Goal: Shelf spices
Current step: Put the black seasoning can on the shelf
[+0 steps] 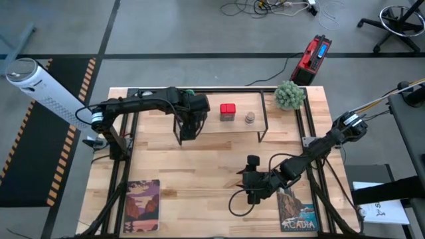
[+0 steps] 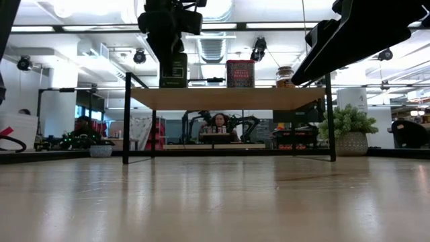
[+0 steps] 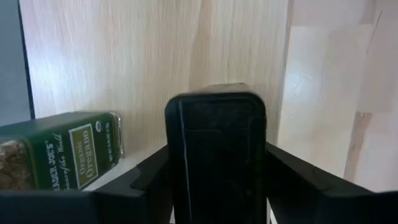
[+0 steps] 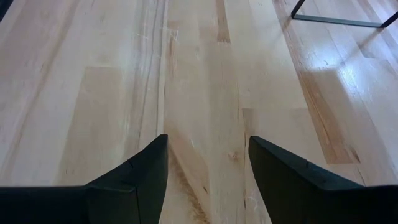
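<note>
The shelf (image 1: 242, 129) (image 2: 228, 99) stands at the table's far middle. On its board are the red square tin (image 1: 228, 113) (image 2: 240, 74) and the tiny beige jar (image 1: 250, 118) (image 2: 285, 76). My left gripper (image 1: 189, 119) (image 3: 216, 149) is over the shelf's left end, pointing down, with its fingers on either side of the dark grey square jar (image 3: 214, 162) (image 2: 173, 70), which stands on the board. A green-labelled bottle (image 3: 62, 149) stands upright on the board, on the jar's far side. My right gripper (image 1: 247, 189) (image 4: 208, 140) stands open and empty low over the table. My left gripper comes at the dark grey jar from above, one finger (image 3: 146, 180) on each of two opposite sides. The jar fills the gap between them, and I cannot tell whether the fingers touch it. It stands upright with its base on the shelf board.
A potted plant (image 1: 290, 96) (image 2: 346, 128) stands at the far right beside the shelf. Two picture cards lie near the front edge, one left (image 1: 141, 204) and one right (image 1: 299, 214). Bare tabletop (image 1: 199, 172) lies between the shelf and the front edge. A person (image 2: 218, 124) sits far behind.
</note>
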`<state>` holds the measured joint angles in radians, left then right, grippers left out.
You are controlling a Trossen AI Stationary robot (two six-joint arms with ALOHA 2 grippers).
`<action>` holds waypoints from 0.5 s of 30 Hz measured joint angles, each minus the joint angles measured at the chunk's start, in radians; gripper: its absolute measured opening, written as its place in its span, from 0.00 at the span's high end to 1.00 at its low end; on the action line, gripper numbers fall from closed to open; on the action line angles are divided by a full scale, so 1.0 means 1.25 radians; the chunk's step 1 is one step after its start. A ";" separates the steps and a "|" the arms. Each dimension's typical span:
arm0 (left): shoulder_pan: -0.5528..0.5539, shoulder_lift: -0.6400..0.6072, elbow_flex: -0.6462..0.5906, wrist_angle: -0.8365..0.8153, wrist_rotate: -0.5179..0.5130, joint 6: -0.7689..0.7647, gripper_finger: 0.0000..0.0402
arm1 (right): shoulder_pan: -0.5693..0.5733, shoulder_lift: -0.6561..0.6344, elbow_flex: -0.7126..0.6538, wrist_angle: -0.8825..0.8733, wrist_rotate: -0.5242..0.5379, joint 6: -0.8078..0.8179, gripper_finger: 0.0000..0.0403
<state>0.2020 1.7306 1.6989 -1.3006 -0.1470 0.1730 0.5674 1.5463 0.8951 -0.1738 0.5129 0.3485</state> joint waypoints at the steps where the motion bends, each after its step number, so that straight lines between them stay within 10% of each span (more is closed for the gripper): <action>1: 0.000 0.000 0.000 0.000 0.000 0.000 0.50 | 0.000 0.000 0.000 0.000 0.000 0.000 0.51; 15: 0.000 0.000 0.005 -0.001 -0.036 0.020 0.49 | 0.000 0.000 0.000 0.000 0.000 0.000 0.51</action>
<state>0.2020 1.7309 1.7050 -1.3014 -0.1925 0.1974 0.5674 1.5463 0.8951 -0.1734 0.5129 0.3485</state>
